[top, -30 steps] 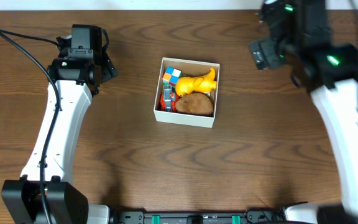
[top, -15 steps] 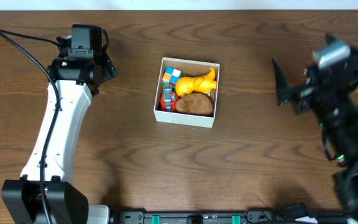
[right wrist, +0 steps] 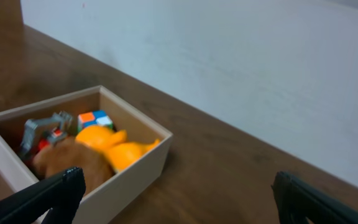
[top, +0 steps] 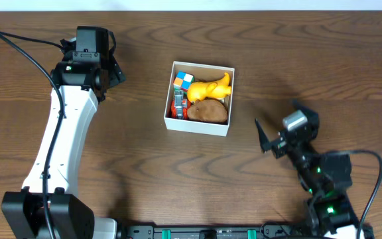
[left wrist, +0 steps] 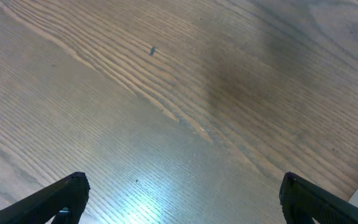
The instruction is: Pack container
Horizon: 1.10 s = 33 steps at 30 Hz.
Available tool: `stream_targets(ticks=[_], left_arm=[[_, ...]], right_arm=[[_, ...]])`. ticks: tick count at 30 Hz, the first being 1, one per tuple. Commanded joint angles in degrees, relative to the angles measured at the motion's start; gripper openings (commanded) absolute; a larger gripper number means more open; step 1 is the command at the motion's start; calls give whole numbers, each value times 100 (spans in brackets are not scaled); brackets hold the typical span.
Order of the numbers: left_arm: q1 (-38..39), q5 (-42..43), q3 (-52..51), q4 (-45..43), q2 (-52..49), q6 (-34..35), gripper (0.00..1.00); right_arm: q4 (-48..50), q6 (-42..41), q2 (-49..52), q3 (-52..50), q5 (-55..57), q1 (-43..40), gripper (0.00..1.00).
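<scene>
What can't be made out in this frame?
Overhead: the red and grey toy in the container is too small to identify; the right wrist view blurs it.
Right wrist: the bottom edge cuts off the container's near wall.
Left wrist: the bottom edge cuts off the left hand except its fingertips.

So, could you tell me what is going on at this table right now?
The container sits in the middle of the table, holding a colour cube, a yellow toy, a brown toy and a red-and-grey toy. Neither robot arm holds anything: the left pincer is open over bare wood, and the right pincer is open, facing the container.
</scene>
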State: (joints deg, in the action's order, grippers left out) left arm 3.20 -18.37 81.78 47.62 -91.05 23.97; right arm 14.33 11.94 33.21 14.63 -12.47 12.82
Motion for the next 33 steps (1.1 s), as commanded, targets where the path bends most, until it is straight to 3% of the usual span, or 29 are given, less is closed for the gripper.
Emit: stream_targets(ticks=[1, 15, 23, 33], left_arm=[[-2, -50, 96, 13, 90, -28, 98], [-2, -48, 96, 13, 90, -28, 98], [-2, -48, 96, 13, 90, -28, 98], [-2, -48, 96, 13, 90, -28, 98]], right_arm=[[153, -227, -503, -317, -11, -4, 99], [90, -225, -2262, -1440, 225, -20, 99], [-739, -315, -3086, -1432, 238, -361, 99], [-1379, -334, -3294, -1432, 367, -579, 99]])
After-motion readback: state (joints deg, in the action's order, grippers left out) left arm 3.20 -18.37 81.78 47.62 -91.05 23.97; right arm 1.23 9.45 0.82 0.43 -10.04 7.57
